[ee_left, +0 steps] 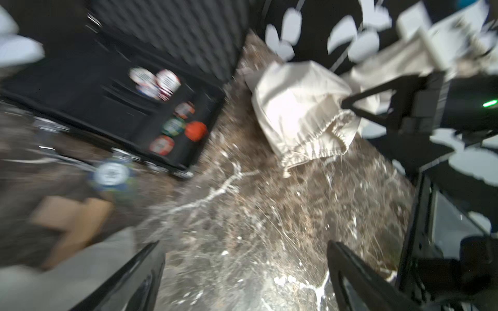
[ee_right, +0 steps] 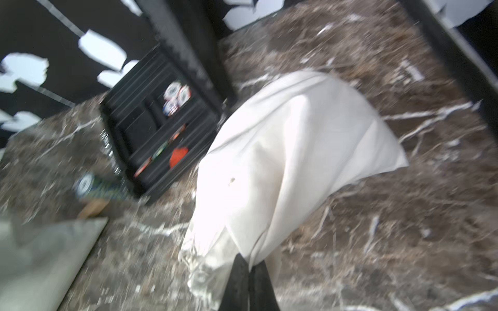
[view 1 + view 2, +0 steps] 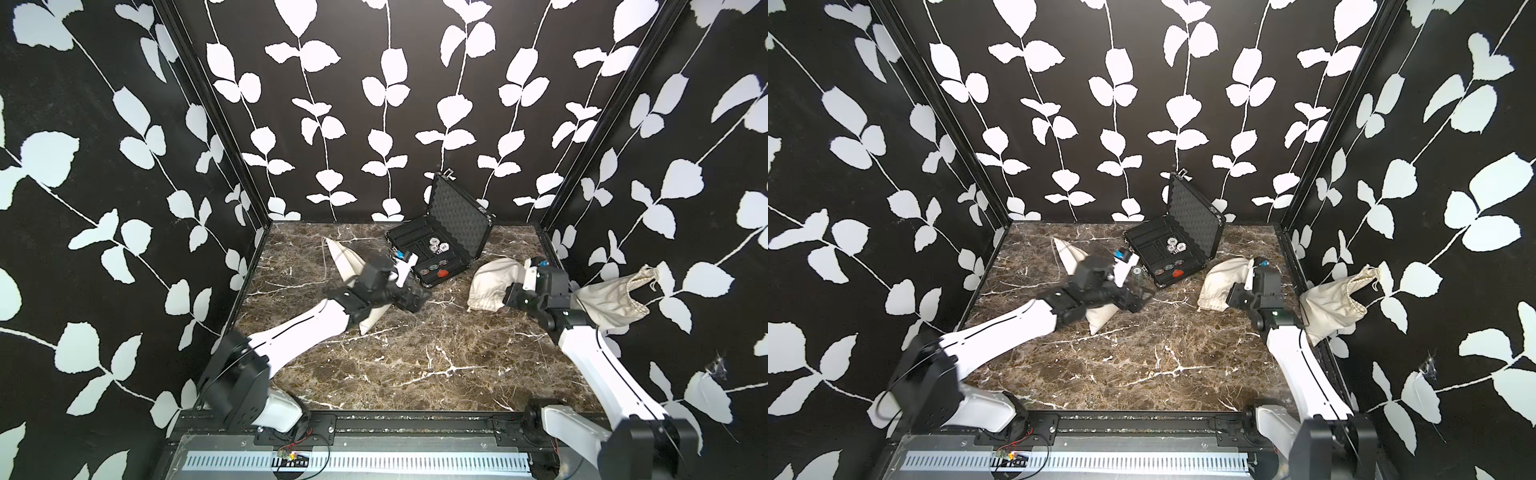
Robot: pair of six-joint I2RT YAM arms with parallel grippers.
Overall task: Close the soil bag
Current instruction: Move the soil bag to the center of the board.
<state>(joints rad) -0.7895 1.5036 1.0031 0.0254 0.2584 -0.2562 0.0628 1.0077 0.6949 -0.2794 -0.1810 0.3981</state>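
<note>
Brown marble-pattern counter (image 3: pixel 415 353) forms the work surface, enclosed by black walls with a white leaf print.

1. Soil bag (image 3: pixel 492 282): a cream cloth drawstring sack. The right hand holds it up over the right part of the counter, near the open poker chip case (image 3: pixel 440 245). Its gathered mouth (image 1: pixel 318 148) is turned toward the robot, and the mouth is not yet drawn tight.

2. Right hand (image 2: pixel 248 269): clenched on the fabric at the mouth edge, jaws pressed together with cloth between them. This pinch probably serves as the anchor for cinching. The wrist view is blurred, so it cannot be confirmed whether a drawstring lies inside the pinch.

3. Left hand (image 1: pixel 242 245): released, jaws spread wide and grasping nothing. It hovers over bare counter, well apart from the soil bag and facing its mouth. This placement suits a reach for the opposite side of the mouth or a cord, so that the two hands can pull against each other.

4. The left arm passes over a second, flat cloth bag (image 3: pixel 345 257), which is not involved.
</note>
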